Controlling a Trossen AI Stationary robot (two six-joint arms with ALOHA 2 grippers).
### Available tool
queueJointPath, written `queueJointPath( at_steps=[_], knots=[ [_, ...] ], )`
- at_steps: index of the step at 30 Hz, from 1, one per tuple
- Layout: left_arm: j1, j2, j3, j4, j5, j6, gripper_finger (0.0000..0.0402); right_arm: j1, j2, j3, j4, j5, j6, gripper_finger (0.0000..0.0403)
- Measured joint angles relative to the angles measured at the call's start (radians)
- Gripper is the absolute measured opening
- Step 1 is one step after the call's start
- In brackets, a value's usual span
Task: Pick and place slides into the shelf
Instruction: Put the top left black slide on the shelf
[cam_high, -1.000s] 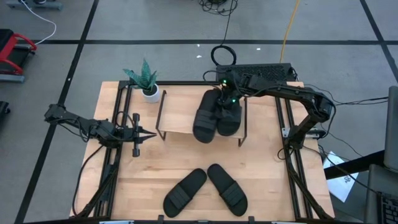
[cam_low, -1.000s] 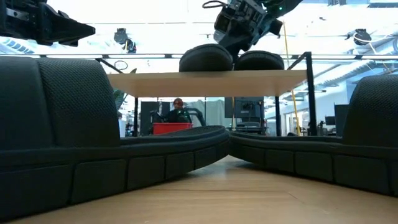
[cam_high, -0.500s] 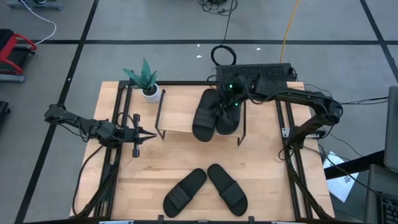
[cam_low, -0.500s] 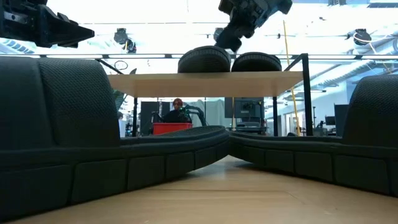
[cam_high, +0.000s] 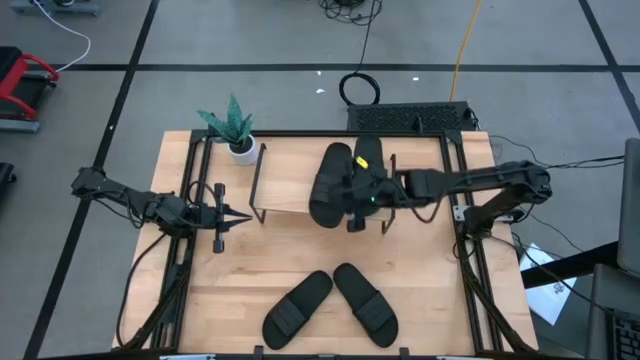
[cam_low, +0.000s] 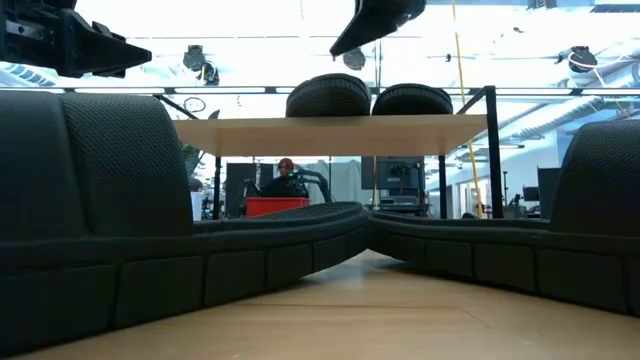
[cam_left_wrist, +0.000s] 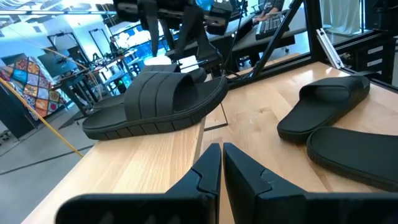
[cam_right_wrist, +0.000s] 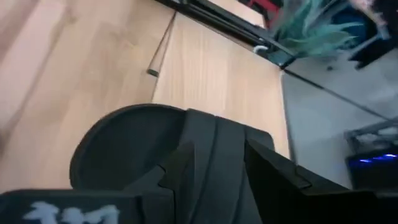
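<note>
Two black slides (cam_high: 328, 190) (cam_high: 368, 155) lie side by side, soles down, on the top board of the shelf (cam_high: 285, 185); in the low view they show as two rounded ends (cam_low: 328, 95) (cam_low: 412, 98). Two more slides (cam_high: 297, 308) (cam_high: 366, 304) lie on the table near its front edge. My right gripper (cam_high: 355, 210) hovers open above the shelf slides (cam_low: 345, 40), clear of them; its wrist view looks down on one slide's heel (cam_right_wrist: 124, 149). My left gripper (cam_high: 240, 215) is shut and empty, left of the shelf.
A small potted plant (cam_high: 233, 130) stands at the far left corner of the shelf. A black box (cam_high: 410, 117) sits at the table's far edge. Black frame rails (cam_high: 465, 230) run along both table sides. A person (cam_low: 287, 175) is seated far behind.
My right gripper has risen from the far ends of the shelf slides and gone toward the table's near edge, over them. The arm has swung round and now reaches in from the table's right. Both shelf slides stay on the top board.
</note>
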Motion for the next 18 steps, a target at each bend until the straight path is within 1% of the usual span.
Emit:
queueJointPath(
  at_steps=[1, 4, 6, 10, 13, 17, 18],
  knots=[
    [0.0, 0.0, 0.0, 0.0, 0.0, 0.0, 0.0026, 0.015, 0.0, -0.011, 0.017, 0.026, 0.001, 0.0128],
    [0.0, 0.0, 0.0, 0.0, 0.0, 0.0, 0.0026, 0.05, 0.001, -0.038, 0.064, 0.017, 0.006, 0.0128],
    [0.0, 0.0, 0.0, -0.002, 0.0, 0.0, 0.0026, 0.066, 0.0, -0.061, 0.091, -0.036, 0.021, 0.0127],
    [0.0, 0.0, 0.0, -0.005, 0.0, 0.0, 0.0026, 0.096, 0.001, -0.113, 0.147, -0.18, 0.029, 0.012],
    [0.0, 0.0, 0.0, -0.005, 0.0, 0.0, 0.0026, 0.11, 0.001, -0.15, 0.193, -0.214, 0.03, 0.0089],
    [0.0, 0.0, 0.0, -0.005, 0.0, -0.001, 0.0026, 0.113, 0.001, -0.18, 0.19, -0.213, 0.045, 0.0019],
    [0.0, 0.0, 0.0, -0.005, 0.0, -0.002, 0.0026, 0.113, 0.001, -0.182, 0.19, -0.217, 0.052, 0.001]
  ],
)
